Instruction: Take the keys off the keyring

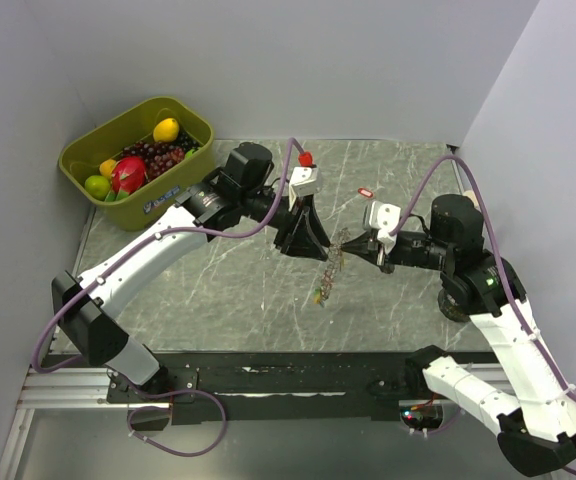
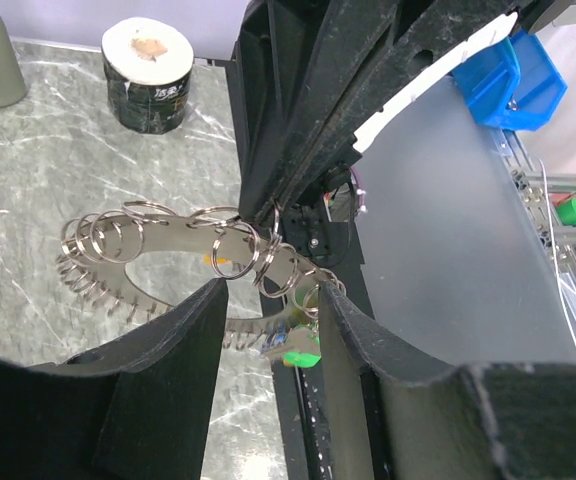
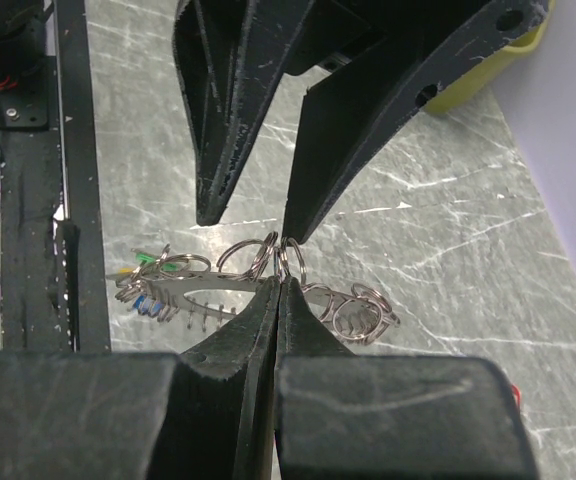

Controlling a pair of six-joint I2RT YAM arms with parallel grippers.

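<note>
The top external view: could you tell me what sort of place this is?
Probably a robotics lab test cell: grey marble-patterned tabletop, plain pale enclosing walls, white robot arms on a black metal rail.

The right gripper (image 3: pixel 281 285), two black fingers pressed together at bottom centre, pinches one small wire ring of the silvery metal keyring (image 3: pixel 203 290), a flat elongated loop hung with many such rings. The loop stretches left of centre. Tiny green and blue plastic keys (image 3: pixel 146 260) cluster at its left end. From the top, the black left gripper (image 3: pixel 251 225) reaches down, fingers apart, one tip at the pinched ring. A grey marbled table (image 3: pixel 448 230) lies beneath.
</note>
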